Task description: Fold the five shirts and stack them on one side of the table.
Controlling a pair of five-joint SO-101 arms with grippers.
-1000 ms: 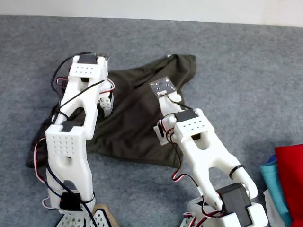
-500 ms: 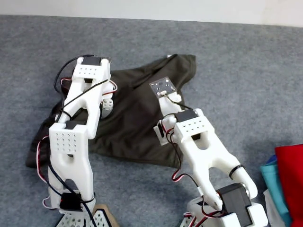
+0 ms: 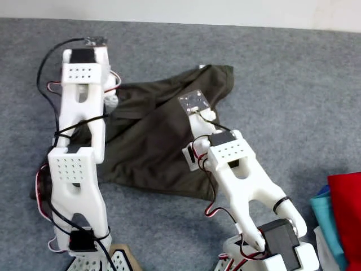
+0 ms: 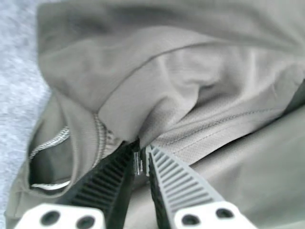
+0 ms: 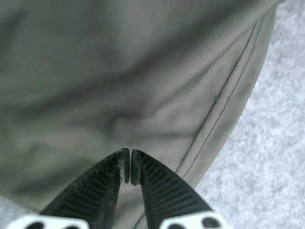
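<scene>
Two grippers work one olive shirt [image 3: 152, 147], which lies rumpled and half spread on the grey surface [image 3: 282, 84], with the pile of bright shirts [image 3: 345, 209] well apart from it. The left gripper [image 4: 141, 155] is pinched tight on a fold of it. The right gripper [image 5: 129, 164] sits closed just inside its hem, and I cannot tell if it has cloth. Risk: that thin pinch slips under a pull, or the right tips drag and bunch the fabric.
</scene>
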